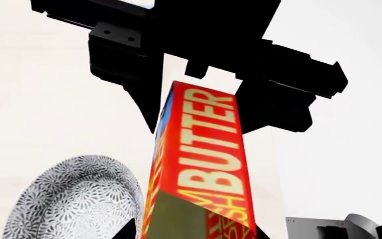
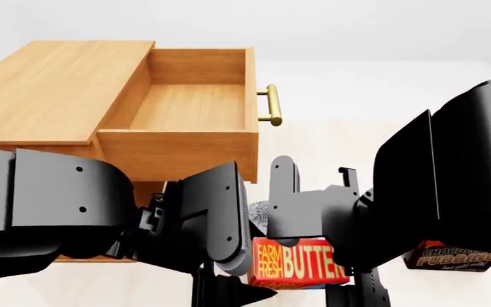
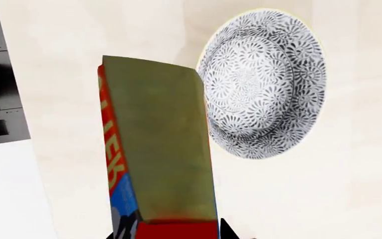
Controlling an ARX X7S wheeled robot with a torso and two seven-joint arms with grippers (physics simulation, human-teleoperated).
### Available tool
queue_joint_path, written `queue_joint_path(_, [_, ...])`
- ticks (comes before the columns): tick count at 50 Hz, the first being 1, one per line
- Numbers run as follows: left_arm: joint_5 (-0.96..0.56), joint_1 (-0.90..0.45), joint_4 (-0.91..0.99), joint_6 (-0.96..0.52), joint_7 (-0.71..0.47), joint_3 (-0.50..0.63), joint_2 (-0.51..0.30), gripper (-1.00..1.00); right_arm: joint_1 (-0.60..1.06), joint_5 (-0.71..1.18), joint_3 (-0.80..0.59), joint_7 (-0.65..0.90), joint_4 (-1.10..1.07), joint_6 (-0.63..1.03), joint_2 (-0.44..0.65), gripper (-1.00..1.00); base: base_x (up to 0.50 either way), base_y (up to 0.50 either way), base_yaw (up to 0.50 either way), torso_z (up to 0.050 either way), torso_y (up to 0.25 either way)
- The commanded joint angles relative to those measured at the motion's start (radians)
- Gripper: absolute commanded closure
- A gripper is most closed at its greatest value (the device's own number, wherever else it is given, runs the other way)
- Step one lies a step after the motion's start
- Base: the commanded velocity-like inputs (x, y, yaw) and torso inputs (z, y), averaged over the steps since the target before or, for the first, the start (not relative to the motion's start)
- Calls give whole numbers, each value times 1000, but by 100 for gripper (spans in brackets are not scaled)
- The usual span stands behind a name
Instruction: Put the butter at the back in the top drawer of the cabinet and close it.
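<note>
The butter (image 2: pixel 301 262), a red box with yellow letters, sits low in the head view between my two arms. In the right wrist view its olive face (image 3: pixel 157 139) fills the gap of my right gripper (image 3: pixel 169 234), which is shut on it. In the left wrist view the butter (image 1: pixel 208 144) runs away from the camera, with the right gripper's black fingers (image 1: pixel 141 94) on either side of its far end. My left gripper (image 1: pixel 192 234) is open, its tips flanking the box's near end with a gap on one side. The cabinet (image 2: pixel 58 89) stands at the left, its top drawer (image 2: pixel 190 105) pulled out and bare inside.
A grey patterned bowl (image 3: pixel 264 84) lies on the pale table just beyond the butter, also in the left wrist view (image 1: pixel 78 199). The chocolate pudding box (image 2: pixel 450 258) lies at the right, partly behind my right arm. The drawer's brass handle (image 2: pixel 271 105) juts out to the right.
</note>
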Motion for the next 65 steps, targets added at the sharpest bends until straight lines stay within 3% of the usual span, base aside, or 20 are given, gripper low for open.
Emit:
queue_joint_path(1, [17,16,-6,21,-10,-4,-3,100,15,-17,5,0,3,-8,2,100,0,0,0,0,0])
queue_joint_path(27, [-3,22,-6,52,-21,-36,-17,100,22,-6,-3,6,7,-12,3,100,0,0,0,0,0])
queue_joint_path(28, [-4,22,-6,52,-22,-36,-17,100,21,-6,-3,7,8,-12,3,-100,0,0,0,10,0])
queue_joint_path(65, [-8,21,-18,58,-22,-52,-48,100,-12,-51,-53,-35,25,-35,28,-100,0,0,0,0,1])
